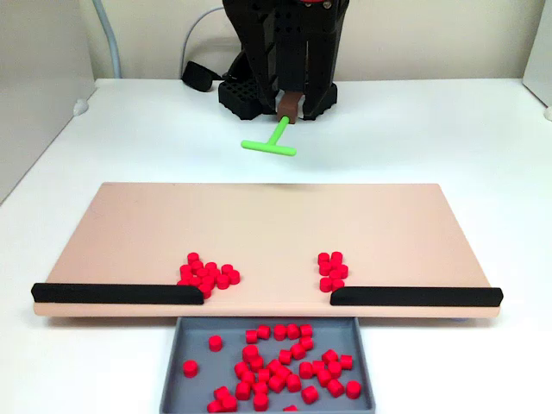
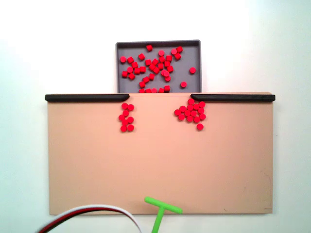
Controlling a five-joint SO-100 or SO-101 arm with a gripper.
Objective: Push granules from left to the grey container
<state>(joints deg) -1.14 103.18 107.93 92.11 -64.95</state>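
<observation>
Your claw (image 1: 289, 116) is clamped on the green T-shaped plastic stick (image 1: 271, 142). Ahead of its crossbar, across the peach board (image 1: 259, 220), small red cylindrical granules (image 1: 207, 274) wait beside the gap; beyond lies the shallow grey plastic tray (image 1: 185, 341).

— Any words or numbers to read?
— None. No letters on the peach board (image 1: 259, 224), none on the grey container (image 1: 185, 345), none on the black bars (image 1: 116, 293).
— Any label on the green stick (image 1: 272, 142) or on the red granules (image 1: 207, 274)?
— No. Plain colours, no marks, no signs.
</observation>
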